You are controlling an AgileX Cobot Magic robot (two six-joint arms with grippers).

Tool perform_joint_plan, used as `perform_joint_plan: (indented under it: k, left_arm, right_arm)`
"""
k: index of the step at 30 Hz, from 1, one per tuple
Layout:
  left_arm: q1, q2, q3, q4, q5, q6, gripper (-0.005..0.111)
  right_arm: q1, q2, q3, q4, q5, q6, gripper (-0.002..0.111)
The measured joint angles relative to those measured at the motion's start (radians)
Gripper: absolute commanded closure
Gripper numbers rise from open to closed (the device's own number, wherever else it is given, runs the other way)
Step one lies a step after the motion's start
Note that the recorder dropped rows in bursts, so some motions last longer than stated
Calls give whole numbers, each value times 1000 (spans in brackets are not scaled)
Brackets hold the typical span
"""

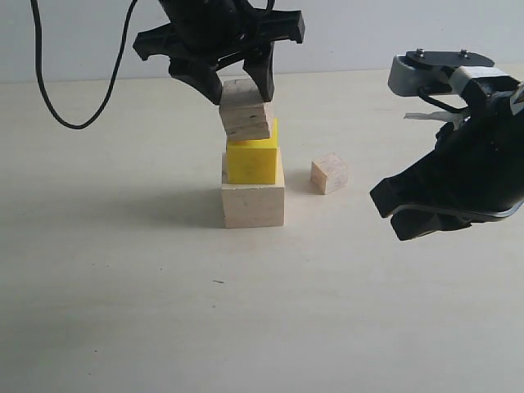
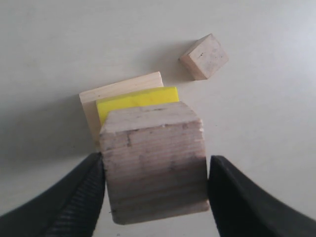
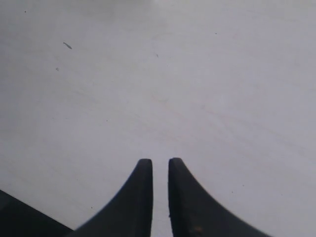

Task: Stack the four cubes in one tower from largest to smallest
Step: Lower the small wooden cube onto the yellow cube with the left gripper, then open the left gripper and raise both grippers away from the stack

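Note:
The largest pale wood cube (image 1: 252, 206) stands on the table with the bright yellow cube (image 1: 252, 161) on top of it. My left gripper (image 1: 237, 90) comes down from above and is shut on the layered plywood cube (image 1: 246, 110). That cube is tilted, and its lower edge is at the yellow cube's top. In the left wrist view the plywood cube (image 2: 155, 163) fills the gap between the black fingers (image 2: 74, 197), above the yellow cube (image 2: 136, 98) and the pale cube (image 2: 118, 89). The smallest tan cube (image 1: 329, 173) (image 2: 205, 57) lies on the table right of the stack. My right gripper (image 1: 393, 217) (image 3: 160, 163) hovers at the right, shut and empty.
A black cable (image 1: 49, 90) loops down over the table at the back left. The pale tabletop (image 1: 123, 311) stretches in front of the stack, and the right wrist view shows only bare table (image 3: 148, 74) under the fingers.

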Motion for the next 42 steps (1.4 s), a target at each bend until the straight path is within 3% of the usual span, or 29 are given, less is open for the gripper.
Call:
perform_joint_plan:
  k: [24, 28, 42]
  left_arm:
    - [0, 6, 2, 0, -2, 32, 50]
    - [0, 23, 2, -14, -14, 42, 42]
    - [0, -16, 5, -14, -17, 49, 42]
  right_arm:
    - [0, 0, 0, 0, -2, -2, 96]
    - [0, 0, 0, 0, -2, -4, 96]
    - [0, 0, 0, 0, -2, -8, 96]
